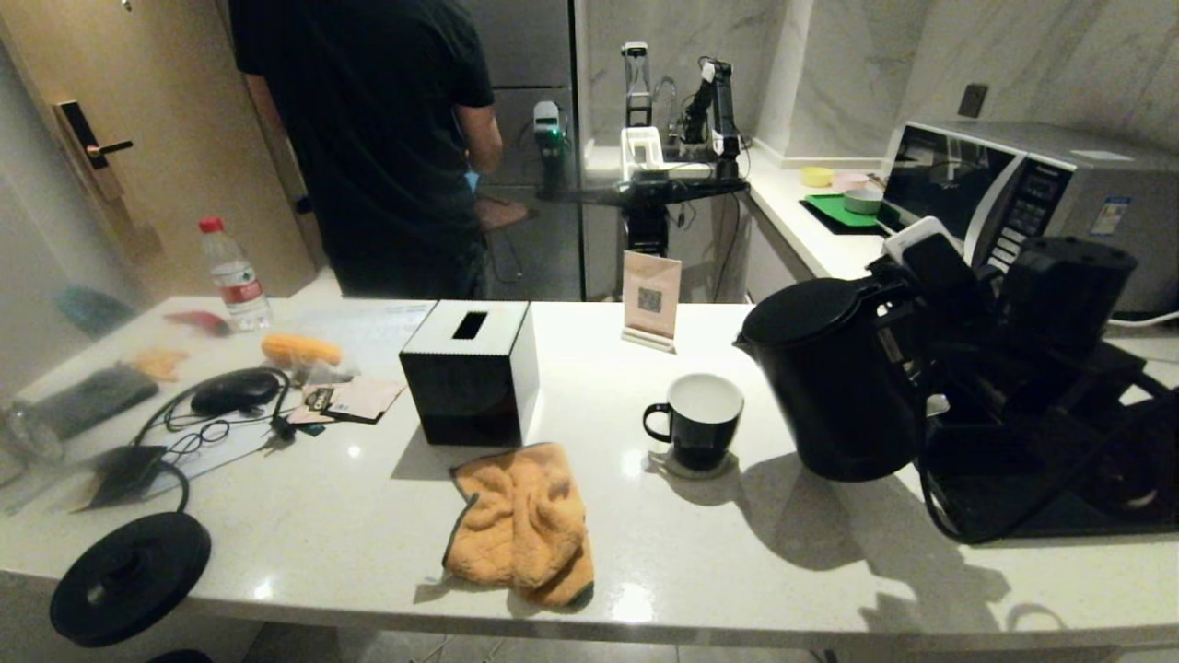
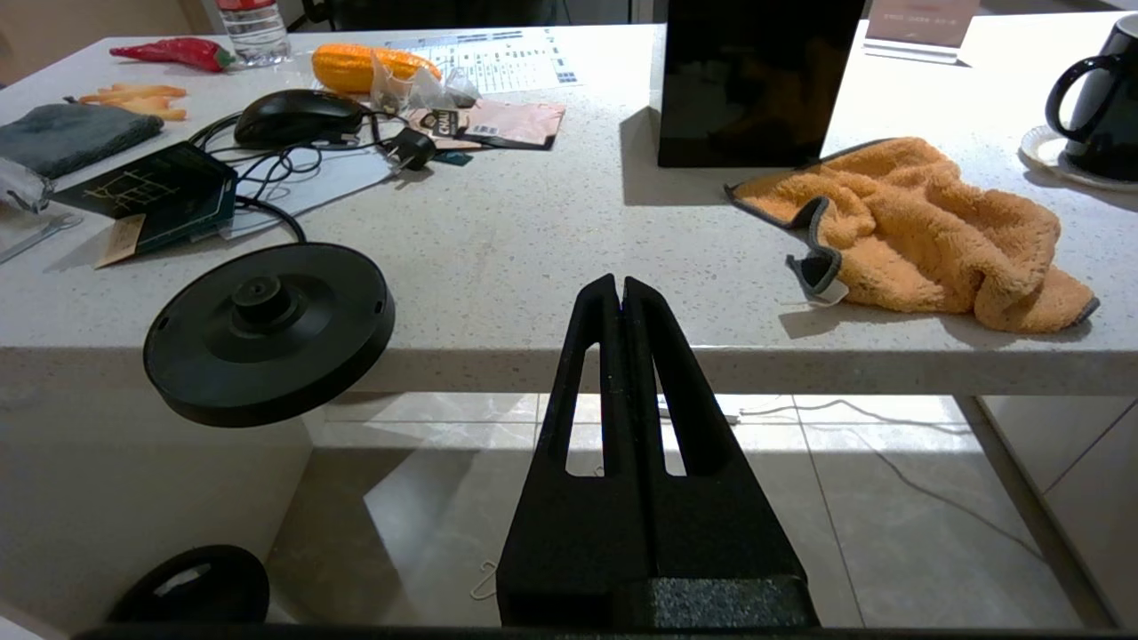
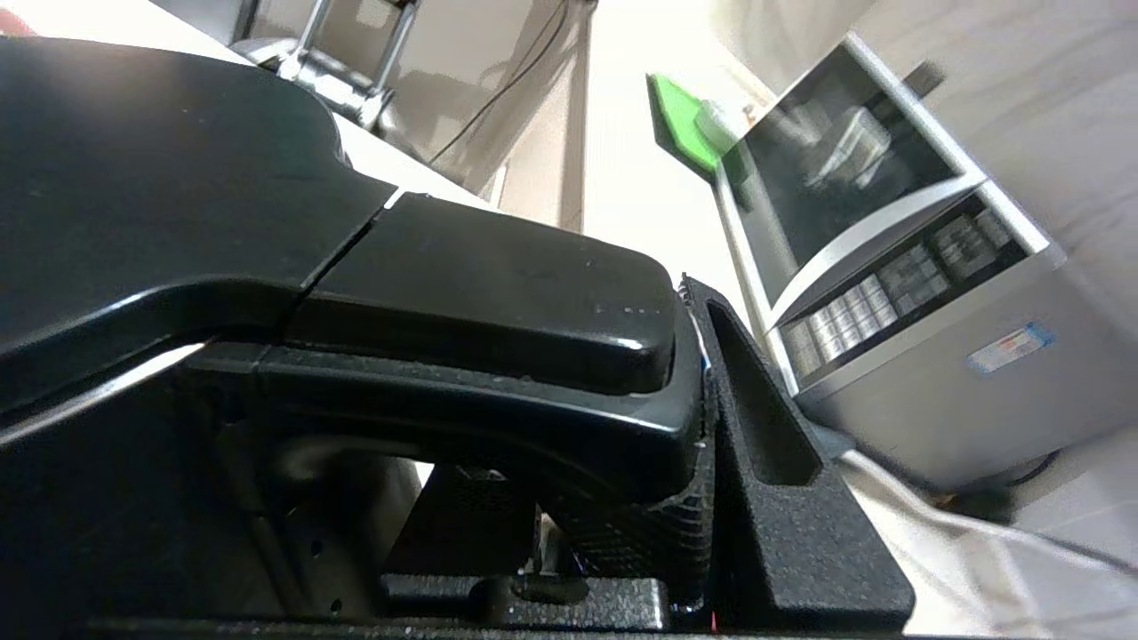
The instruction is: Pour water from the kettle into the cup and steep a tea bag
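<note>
The right pincer (image 3: 702,427) is clamping the handle of the kettle (image 1: 834,382), its fingers narrowed around the grip. In the head view, the kettle is sitting at the right of centre, spout pointing toward the cup (image 1: 695,422); whether its base is touching the desk (image 1: 368,543) cannot be told. The pincer itself is merging with the dark arm at the right edge there. The right wrist view is supplying what the head view is hiding: one textured finger (image 3: 765,462) is pressing against the glossy handle (image 3: 498,302), with the microwave (image 3: 898,293) standing behind at the right of the frame.

The cup is standing upright on a small coaster (image 1: 665,462) near the frame centre, just left of the kettle and apart from it, its white inside showing. The tea bag and the water cannot be made out in any view.

The left pincer (image 2: 621,289) is appearing only in the left wrist view, at the lower centre, fingers pressed together and holding nothing, hanging off the near edge of the desk. That view is also showing the round black base (image 2: 269,329) overhanging the desk edge at the left, the orange cloth (image 2: 933,236) at the right, and the black tissue box (image 2: 756,80) at the top.
</note>
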Robot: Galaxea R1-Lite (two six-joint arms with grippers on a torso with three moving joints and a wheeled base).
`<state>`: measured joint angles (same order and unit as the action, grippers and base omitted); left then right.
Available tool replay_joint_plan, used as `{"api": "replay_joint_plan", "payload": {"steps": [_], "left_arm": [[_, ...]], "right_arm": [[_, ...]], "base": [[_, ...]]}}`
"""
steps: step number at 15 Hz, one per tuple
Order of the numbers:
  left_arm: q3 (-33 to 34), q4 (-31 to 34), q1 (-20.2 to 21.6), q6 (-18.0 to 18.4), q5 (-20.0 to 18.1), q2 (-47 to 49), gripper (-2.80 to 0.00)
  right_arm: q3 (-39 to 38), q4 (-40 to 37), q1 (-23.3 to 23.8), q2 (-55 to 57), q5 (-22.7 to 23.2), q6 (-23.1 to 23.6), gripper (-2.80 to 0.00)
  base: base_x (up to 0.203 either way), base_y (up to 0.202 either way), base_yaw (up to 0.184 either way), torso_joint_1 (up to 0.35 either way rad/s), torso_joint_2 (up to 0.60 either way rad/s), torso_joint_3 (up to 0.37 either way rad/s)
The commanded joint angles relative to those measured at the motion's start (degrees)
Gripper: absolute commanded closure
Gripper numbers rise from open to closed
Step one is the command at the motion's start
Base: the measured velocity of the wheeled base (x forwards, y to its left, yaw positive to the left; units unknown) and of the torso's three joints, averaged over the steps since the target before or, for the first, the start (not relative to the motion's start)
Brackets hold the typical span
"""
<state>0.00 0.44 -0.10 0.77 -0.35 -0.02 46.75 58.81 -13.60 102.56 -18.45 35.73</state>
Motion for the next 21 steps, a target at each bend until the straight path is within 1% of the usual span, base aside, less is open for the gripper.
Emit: {"api": "replay_joint_plan", "payload": {"steps": [1, 3, 6, 11, 16, 19, 21], "left_arm": [[0.00, 0.00, 0.01, 0.09, 0.00, 0.02, 0.00], [-0.04, 0.00, 0.01, 0.02, 0.00, 0.02, 0.00], [0.00, 0.00, 0.01, 0.02, 0.00, 0.02, 0.00], [0.00, 0.00, 0.01, 0.02, 0.00, 0.02, 0.00], [0.00, 0.00, 0.01, 0.02, 0.00, 0.02, 0.00], [-0.01, 0.00, 0.01, 0.03, 0.00, 0.02, 0.00], [0.00, 0.00, 0.01, 0.08, 0.00, 0.02, 0.00]], "right_arm": [[0.81, 1.01, -0.02, 0.63, -0.01, 2.18, 0.00], [2.12, 1.04, -0.02, 1.14, 0.95, 3.89, 0.00], [3.53, 1.04, -0.02, 1.33, 4.26, 7.12, 0.00], [3.51, 2.27, -0.02, 1.42, 9.58, 11.56, 0.00], [3.35, 3.94, -0.02, 1.77, 10.45, 14.61, 0.00], [3.44, 3.94, -0.02, 1.85, 10.72, 15.34, 0.00], [3.44, 3.94, 0.07, 1.86, 12.83, 16.57, 0.00]], "base": [[0.000, 0.000, 0.000, 0.000, 0.00, 0.000], [0.000, 0.000, 0.000, 0.000, 0.00, 0.000], [0.000, 0.000, 0.000, 0.000, 0.00, 0.000], [0.000, 0.000, 0.000, 0.000, 0.00, 0.000], [0.000, 0.000, 0.000, 0.000, 0.00, 0.000], [0.000, 0.000, 0.000, 0.000, 0.00, 0.000], [0.000, 0.000, 0.000, 0.000, 0.00, 0.000]]}}
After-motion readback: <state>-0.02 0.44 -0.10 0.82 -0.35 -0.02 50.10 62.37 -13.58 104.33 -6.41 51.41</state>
